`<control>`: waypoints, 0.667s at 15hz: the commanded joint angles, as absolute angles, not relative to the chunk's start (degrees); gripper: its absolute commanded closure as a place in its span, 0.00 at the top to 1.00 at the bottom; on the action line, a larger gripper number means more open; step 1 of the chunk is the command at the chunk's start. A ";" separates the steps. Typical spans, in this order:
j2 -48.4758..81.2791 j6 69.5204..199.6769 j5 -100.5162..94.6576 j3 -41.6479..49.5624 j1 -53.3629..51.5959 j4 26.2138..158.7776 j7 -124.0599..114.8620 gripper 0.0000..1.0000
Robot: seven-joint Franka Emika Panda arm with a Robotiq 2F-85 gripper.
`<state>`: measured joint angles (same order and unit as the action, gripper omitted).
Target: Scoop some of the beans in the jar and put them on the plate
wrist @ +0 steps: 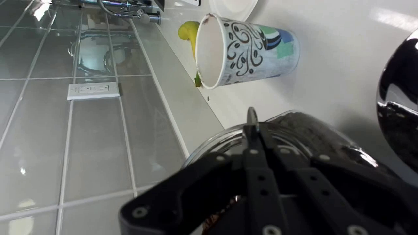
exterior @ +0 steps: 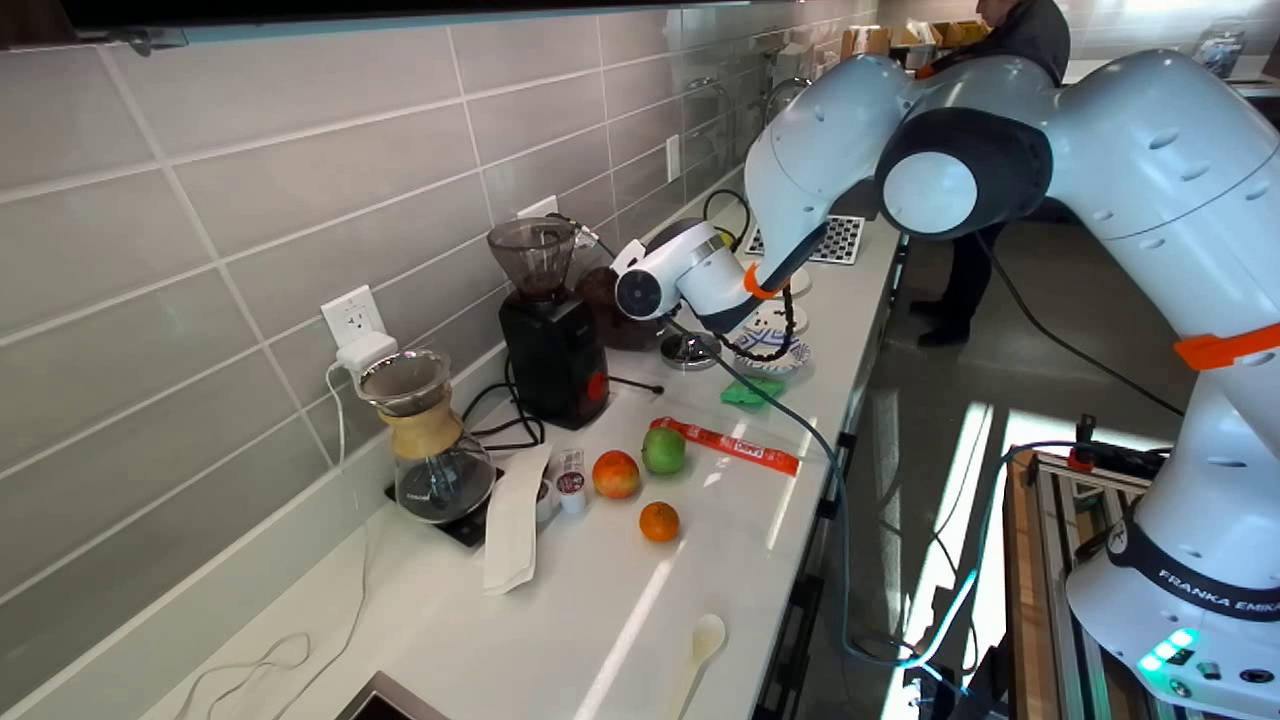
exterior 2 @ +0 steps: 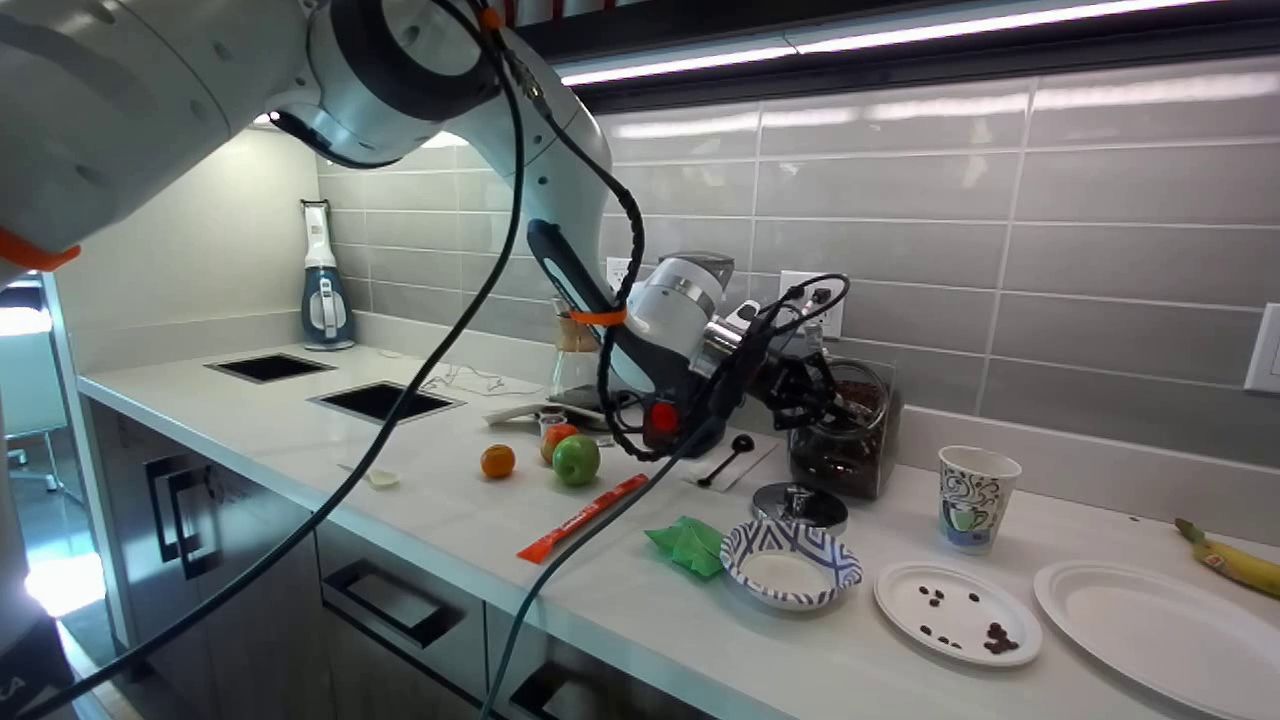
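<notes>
Hovering at the mouth of the jar [exterior 2: 872, 440], the gripper [wrist: 258, 133] has its fingers [wrist: 254, 160] clenched together; whether they pinch anything, I cannot tell. The jar holds dark beans [exterior 2: 835, 470] near the counter's [exterior 2: 440, 510] back edge. A small plate [exterior 2: 958, 615] bearing a few beans [exterior 2: 1000, 638] lies nearer the front edge, near a patterned bowl [exterior 2: 790, 572].

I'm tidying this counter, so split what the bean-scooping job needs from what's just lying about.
For the job:
end effector
glass jar
coffee beans
small white plate (beans on it, so likely the target)
black spoon (perhaps)

Lying about:
orange
green apple
banana
paper cup
coffee grinder
</notes>
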<state>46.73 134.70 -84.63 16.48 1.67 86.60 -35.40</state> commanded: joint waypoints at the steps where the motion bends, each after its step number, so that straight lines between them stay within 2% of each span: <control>1: 44.87 131.49 -90.06 14.08 0.96 90.87 -42.39 0.01; 10: 41.10 120.20 -93.24 9.60 0.80 97.48 -48.12 0.01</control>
<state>43.83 123.62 -90.60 10.68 0.77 93.40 -45.21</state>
